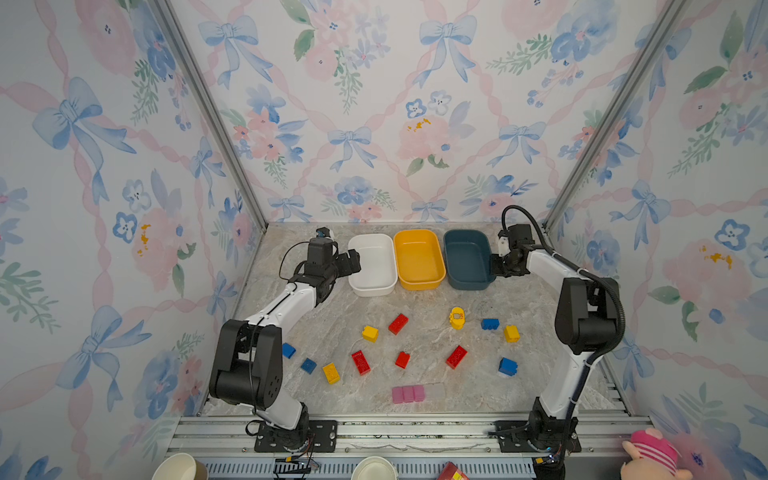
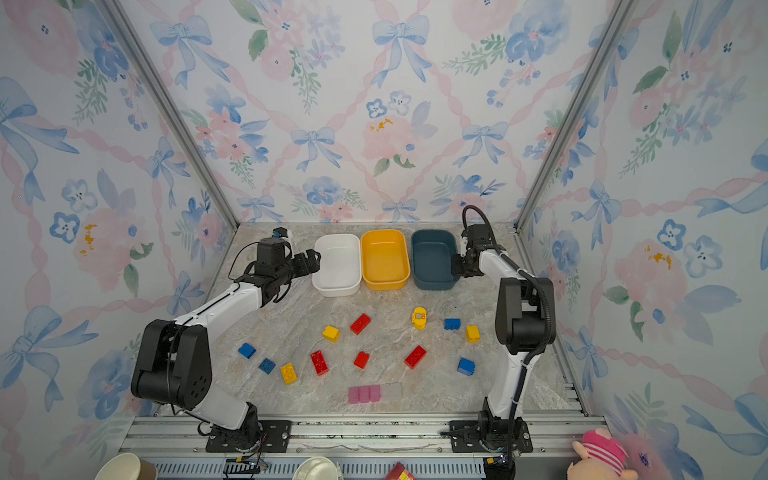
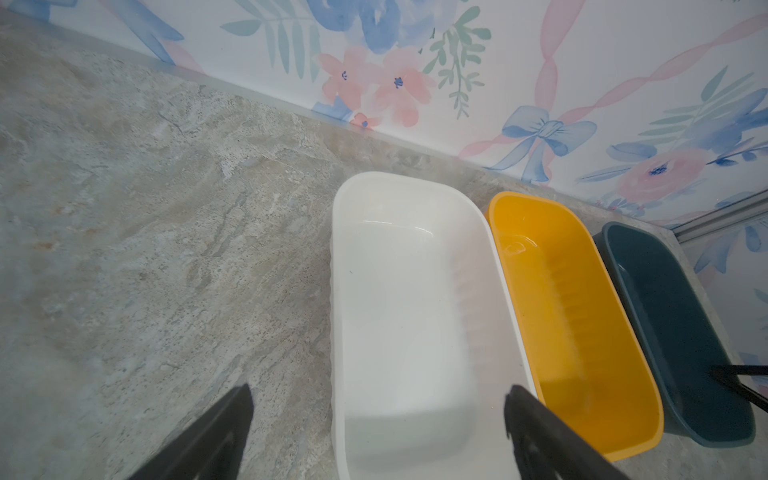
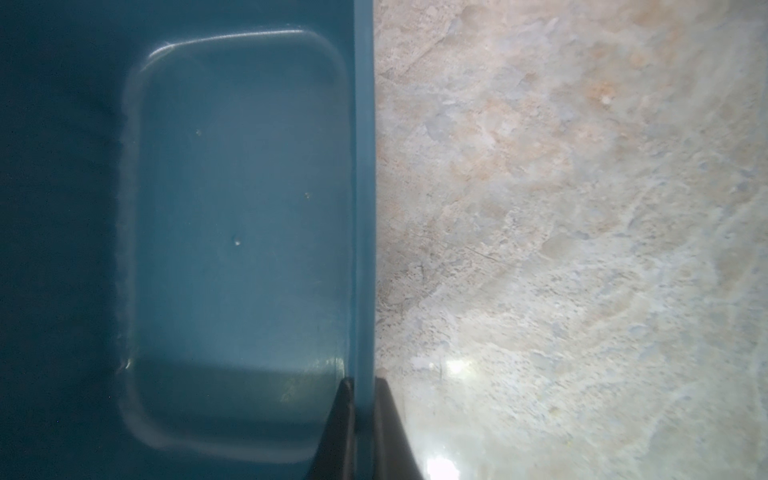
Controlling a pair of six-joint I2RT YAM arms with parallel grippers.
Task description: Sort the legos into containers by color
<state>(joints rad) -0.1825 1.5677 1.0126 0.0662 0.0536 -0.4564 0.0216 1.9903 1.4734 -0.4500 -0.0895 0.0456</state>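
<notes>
Three empty containers stand in a row at the back of the table: white (image 1: 372, 266), yellow-orange (image 1: 418, 259) and dark teal (image 1: 466, 259). My right gripper (image 1: 497, 266) is shut on the teal container's right rim (image 4: 365, 249), one finger inside the wall and one outside. My left gripper (image 3: 380, 390) hangs open over the white container's (image 3: 407, 299) left edge, holding nothing. The legos lie loose in front of the containers, among them a red brick (image 1: 398, 323), a yellow face piece (image 1: 456, 318) and a blue brick (image 1: 507, 367).
A pale pink block strip (image 1: 409, 393) lies near the front edge of the table. Paper cups (image 1: 178, 467) and a pink plush toy (image 1: 652, 455) sit below the front rail. Papered walls close in the back and both sides.
</notes>
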